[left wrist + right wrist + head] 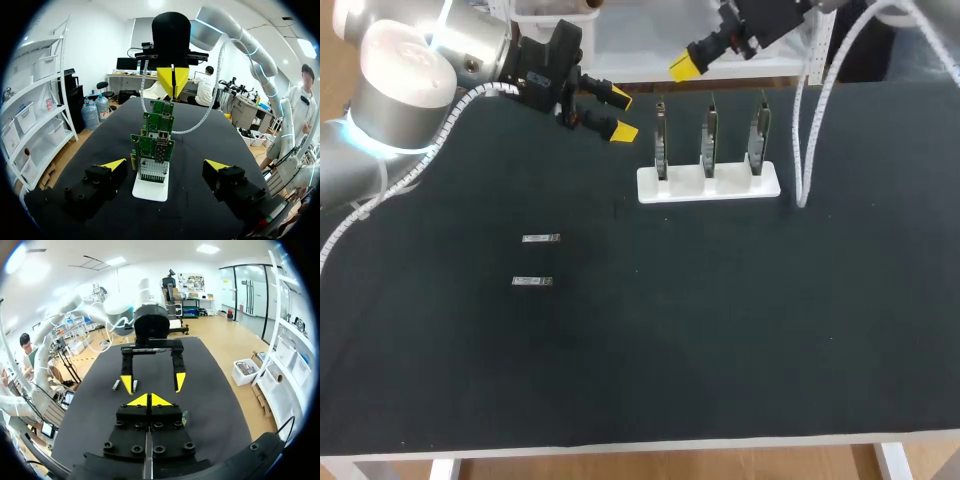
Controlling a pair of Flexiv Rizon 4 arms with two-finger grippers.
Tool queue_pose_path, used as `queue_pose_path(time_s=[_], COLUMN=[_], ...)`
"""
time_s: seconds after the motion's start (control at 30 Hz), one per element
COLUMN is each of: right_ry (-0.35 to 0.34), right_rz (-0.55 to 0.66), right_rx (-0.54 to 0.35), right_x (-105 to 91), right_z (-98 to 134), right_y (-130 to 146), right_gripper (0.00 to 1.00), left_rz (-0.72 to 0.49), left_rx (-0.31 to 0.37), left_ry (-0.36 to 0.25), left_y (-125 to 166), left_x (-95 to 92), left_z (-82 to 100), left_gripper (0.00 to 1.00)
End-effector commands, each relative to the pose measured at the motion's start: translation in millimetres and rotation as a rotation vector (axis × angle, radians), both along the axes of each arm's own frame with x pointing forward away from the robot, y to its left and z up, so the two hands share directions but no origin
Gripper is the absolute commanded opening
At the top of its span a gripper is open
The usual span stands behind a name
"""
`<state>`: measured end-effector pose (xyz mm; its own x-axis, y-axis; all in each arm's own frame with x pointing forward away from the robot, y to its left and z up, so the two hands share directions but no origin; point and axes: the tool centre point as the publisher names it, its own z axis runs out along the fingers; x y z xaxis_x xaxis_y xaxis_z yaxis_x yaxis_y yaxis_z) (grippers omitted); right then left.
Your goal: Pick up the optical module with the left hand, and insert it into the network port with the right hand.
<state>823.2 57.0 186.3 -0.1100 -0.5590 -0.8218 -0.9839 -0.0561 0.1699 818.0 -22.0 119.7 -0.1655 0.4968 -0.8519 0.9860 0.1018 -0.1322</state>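
Silvery optical modules [540, 238], two of them, are lying flat on the black surface [720, 330]. They are well apart from the white stand [708, 183] carrying three upright port boards [709, 140], so nothing is being grasped yet. We are holding our left gripper [622, 114] above the surface near the stand, fingers spread wide, likely ready for pickup. Our right gripper [685, 68] is hovering beyond the stand, fingers pressed together on nothing, probably idling until handover.

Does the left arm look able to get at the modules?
Probably yes: the left gripper is open, and both modules lie in the open on its side, well apart from the board stand.
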Motion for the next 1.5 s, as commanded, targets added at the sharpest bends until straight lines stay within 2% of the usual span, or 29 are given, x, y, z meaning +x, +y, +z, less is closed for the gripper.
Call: queue_pose_path(time_s=[0.03, 0.3, 0.6, 1.03, 1.5], right_ry=[0.349, 0.354, 0.407, 0.46, 0.5], right_rz=[0.507, 0.501, 0.518, 0.59, 0.637], right_rx=[0.079, 0.084, 0.067, 0.013, 0.011], right_x=[0.2, -11.5, -15.4, -1.3, 10.7], right_z=[8, 16, 7, 1, -8], right_y=[-20, -53, -72, -90, -94], right_gripper=[0.0, 0.0, 0.0, 0.0, 0.0], left_rz=[-0.002, -0.002, -0.002, -0.002, -0.002], left_rx=[0.005, 0.005, 0.005, 0.005, 0.005], left_ry=[0.005, 0.005, 0.005, 0.005, 0.005], left_y=[-1, -1, -1, -1, -1], left_x=[2.1, 2.1, 2.1, 2.1, 2.1], left_z=[0.8, 0.8, 0.8, 0.8, 0.8], left_gripper=[1.0, 1.0, 1.0, 1.0, 1.0])
